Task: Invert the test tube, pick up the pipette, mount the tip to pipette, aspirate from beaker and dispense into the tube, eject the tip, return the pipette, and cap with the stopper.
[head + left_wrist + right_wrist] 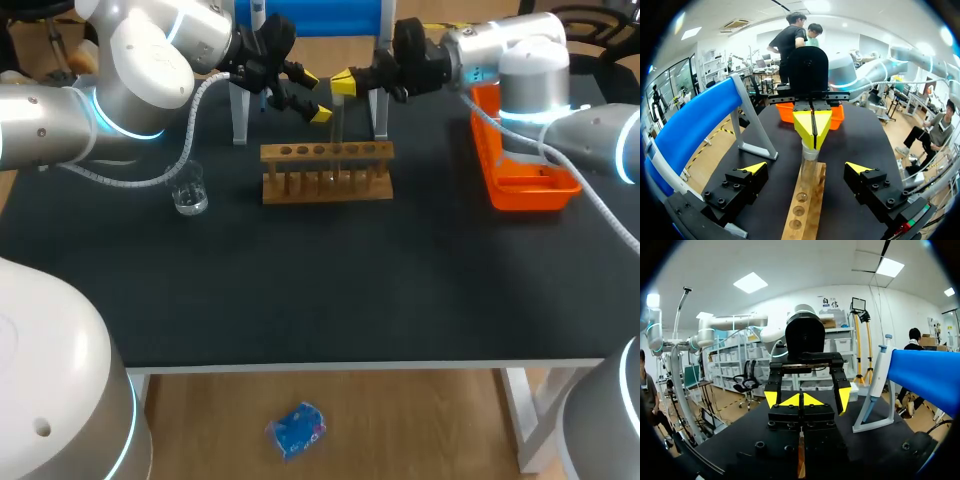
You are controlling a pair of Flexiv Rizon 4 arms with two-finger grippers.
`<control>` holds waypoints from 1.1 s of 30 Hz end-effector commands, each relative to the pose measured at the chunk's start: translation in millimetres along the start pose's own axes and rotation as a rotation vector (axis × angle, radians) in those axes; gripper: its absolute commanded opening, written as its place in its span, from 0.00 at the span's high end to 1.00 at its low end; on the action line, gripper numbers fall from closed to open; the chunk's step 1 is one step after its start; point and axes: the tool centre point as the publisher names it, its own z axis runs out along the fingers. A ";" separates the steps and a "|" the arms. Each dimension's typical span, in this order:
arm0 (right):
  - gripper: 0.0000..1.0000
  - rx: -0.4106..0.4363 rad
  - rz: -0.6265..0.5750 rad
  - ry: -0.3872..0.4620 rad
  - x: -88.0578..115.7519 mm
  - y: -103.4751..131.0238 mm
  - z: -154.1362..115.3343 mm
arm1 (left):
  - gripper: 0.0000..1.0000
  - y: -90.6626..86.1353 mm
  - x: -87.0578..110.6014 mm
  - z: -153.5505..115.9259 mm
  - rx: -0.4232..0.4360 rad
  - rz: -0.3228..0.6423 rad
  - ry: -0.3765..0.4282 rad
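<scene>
Clear glass beaker [190,190], one only, stands left of centre in the head view; up and to its right the left gripper [314,95] hangs with its two yellow fingers spread apart, holding nothing, near the tube; at upper centre one wooden rack [327,172] with a row of holes carries one test tube [337,130], upright in a hole; the right gripper [344,82] comes in from the right, and the left wrist view shows its yellow tips clamped on the tube's top end; behind the rack, at the top edge, one blue stand [320,18] bears one pipette [875,385]; at the right one orange tray [530,190] lies on the table, its contents too small to tell; no stopper can be made out. The tube looks light, thin-walled, smooth and brittle; it is likely best held near its top with a gentle, square pinch, since a hard squeeze could crack it and a loose one could let it slip when turned over.
</scene>
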 end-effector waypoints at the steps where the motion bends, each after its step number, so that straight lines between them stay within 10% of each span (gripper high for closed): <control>1: 1.00 0.001 0.006 0.010 -4.4 -13.8 -0.1 | 0.00 -1.0 -0.7 -0.8 -0.005 -0.002 0.004; 33: 1.00 0.016 -0.034 -0.013 5.5 5.0 -6.2 | 0.00 -1.0 -0.7 -0.8 -0.005 -0.002 0.004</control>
